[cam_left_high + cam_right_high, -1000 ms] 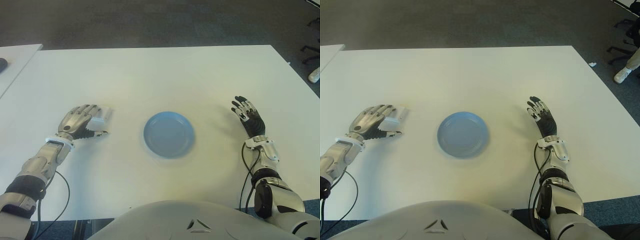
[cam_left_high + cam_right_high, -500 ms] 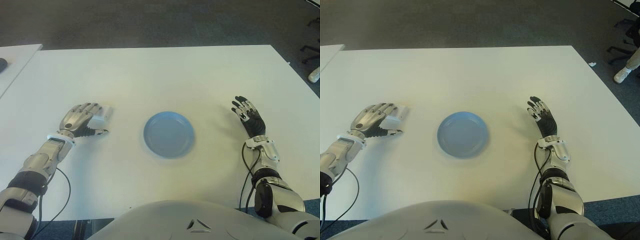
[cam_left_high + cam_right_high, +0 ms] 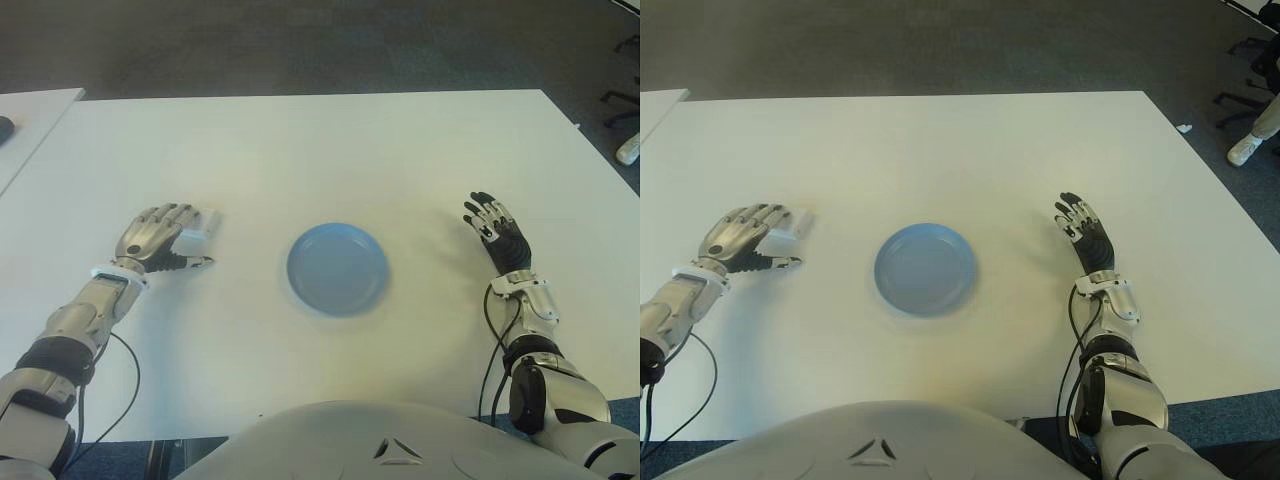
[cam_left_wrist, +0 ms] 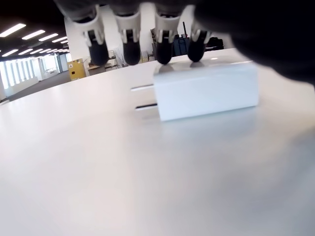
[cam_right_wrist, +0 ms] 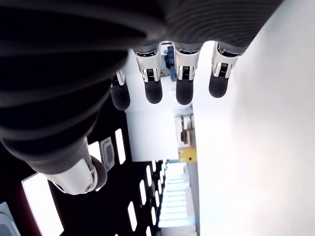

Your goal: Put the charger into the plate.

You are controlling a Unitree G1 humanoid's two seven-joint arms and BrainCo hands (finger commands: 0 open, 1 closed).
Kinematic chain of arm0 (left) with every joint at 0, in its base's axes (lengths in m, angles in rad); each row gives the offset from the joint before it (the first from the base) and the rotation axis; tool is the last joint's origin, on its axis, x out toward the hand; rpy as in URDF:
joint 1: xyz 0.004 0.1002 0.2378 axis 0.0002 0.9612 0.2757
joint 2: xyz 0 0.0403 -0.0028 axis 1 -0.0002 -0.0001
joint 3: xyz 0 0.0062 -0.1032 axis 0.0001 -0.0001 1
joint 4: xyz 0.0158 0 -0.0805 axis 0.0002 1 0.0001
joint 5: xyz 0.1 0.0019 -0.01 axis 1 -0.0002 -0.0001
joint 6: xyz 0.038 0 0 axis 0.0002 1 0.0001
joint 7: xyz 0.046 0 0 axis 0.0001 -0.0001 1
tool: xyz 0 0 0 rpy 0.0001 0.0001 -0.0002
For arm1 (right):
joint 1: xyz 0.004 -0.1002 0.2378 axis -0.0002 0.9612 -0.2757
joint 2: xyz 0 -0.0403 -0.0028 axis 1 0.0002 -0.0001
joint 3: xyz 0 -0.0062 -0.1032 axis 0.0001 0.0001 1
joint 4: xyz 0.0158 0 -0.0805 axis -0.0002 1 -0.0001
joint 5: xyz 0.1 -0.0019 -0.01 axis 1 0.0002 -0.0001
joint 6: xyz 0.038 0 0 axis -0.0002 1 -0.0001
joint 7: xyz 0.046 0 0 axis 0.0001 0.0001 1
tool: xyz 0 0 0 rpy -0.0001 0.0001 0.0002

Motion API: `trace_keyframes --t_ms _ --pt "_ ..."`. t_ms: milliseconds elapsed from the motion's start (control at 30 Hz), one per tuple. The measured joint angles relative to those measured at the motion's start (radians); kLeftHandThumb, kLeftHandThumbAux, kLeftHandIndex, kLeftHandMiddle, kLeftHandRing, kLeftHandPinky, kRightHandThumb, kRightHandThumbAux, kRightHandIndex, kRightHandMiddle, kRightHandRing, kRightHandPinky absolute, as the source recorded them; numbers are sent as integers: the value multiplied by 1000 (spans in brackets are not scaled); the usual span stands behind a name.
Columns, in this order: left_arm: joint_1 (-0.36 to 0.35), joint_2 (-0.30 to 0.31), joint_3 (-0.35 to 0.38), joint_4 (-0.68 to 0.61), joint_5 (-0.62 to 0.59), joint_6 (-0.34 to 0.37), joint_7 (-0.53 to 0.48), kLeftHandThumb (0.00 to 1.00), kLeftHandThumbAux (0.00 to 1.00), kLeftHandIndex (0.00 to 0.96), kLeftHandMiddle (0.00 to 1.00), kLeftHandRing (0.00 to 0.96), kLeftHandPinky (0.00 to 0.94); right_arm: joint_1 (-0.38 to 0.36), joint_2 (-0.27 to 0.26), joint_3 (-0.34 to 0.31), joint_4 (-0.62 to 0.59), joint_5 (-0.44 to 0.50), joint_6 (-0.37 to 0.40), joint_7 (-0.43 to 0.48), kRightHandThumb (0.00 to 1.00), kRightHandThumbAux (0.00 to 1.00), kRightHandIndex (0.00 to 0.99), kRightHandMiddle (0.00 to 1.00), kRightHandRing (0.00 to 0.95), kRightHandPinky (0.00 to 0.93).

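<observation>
The white charger [image 4: 206, 91] lies flat on the white table [image 3: 330, 150], prongs pointing sideways, at the left of the blue plate [image 3: 337, 268]. My left hand [image 3: 178, 238] hovers over the charger's near side. The fingertips [image 4: 128, 51] reach its far top edge and the thumb is stretched out along the table, so the fingers are not closed around it. In the eye views only the charger's far end [image 3: 204, 221] shows past the fingers. The plate holds nothing. My right hand [image 3: 495, 235] shows open, fingers straight, to the right of the plate.
A second white table [image 3: 30, 110] stands at the far left with a dark object [image 3: 4, 126] on it. Chair legs [image 3: 622, 100] and a person's shoe [image 3: 628, 150] show on the floor at the right. A cable [image 3: 128, 375] hangs off my left forearm.
My left hand has drawn back slightly to the left and its fingers have loosened. The charger now shows farther beyond the fingertips. The right hand has not moved.
</observation>
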Motion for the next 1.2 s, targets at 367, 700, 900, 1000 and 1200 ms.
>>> trace_keyframes --t_ms 367,700,900,1000,1200 --pt "-13 9 -7 21 12 0 23 463 240 38 2 0 11 -9 1 1 13 -4 0 -8 248 666 121 101 80 65" --pt "-31 13 -16 39 21 2 53 465 240 43 0 0 12 -17 5 4 21 -7 0 -23 248 666 121 101 80 65" --pt "-30 22 -14 31 24 13 78 464 239 51 10 1 41 -20 7 5 26 -11 0 -28 248 666 121 101 80 65" --pt "-27 26 -2 18 24 23 107 462 240 59 20 8 61 -22 7 5 30 -15 0 -30 248 666 121 101 80 65" --pt "-19 31 26 -19 16 29 160 467 243 93 59 52 110 -24 9 5 31 -22 0 -32 248 666 121 101 80 65"
